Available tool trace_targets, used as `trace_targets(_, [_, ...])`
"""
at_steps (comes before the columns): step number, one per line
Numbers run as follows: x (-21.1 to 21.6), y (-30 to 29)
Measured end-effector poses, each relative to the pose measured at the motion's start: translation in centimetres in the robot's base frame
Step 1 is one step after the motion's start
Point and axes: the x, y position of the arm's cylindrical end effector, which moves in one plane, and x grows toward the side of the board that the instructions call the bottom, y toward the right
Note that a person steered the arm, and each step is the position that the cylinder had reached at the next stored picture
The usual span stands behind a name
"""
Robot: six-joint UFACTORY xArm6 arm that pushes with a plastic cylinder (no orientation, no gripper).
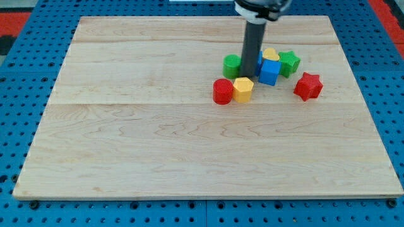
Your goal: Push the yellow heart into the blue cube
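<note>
- While the rod comes down from the table's [126, 157] top edge, all blocks sit bunched in the upper right part, well clear of the left and bottom edges.
- Red cylinder [222, 91]: leftmost of the bunch, touching the yellow hexagonal block [243, 89] on its right.
- Green cylinder [232, 65]: just above those two, partly behind the rod.
- My tip [252, 77]: between the green cylinder and the blue cube, just above the yellow hexagonal block; contact with any of them cannot be told.
- Blue cube [269, 72]: just right of the tip, nearer the top edge than the bottom.
- Yellow heart [271, 54]: directly behind the blue cube toward the top edge, looks touching it; partly hidden, its rounded top showing above the cube.
- Green star [289, 62]: right of the heart, against the cube's upper right.
- Red star [308, 86]: rightmost, standing apart, closest to the right edge.
- Claw: none on this arm, just the rod, so no released or clenched state to give.
</note>
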Motion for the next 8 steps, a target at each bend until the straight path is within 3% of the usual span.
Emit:
trace_targets(2, [-6.9,-1.1])
trace_targets(3, [-7.6,5.2])
trace_targets(5, [-4.4,4.2])
trace_targets(8, [-1.7,9.6])
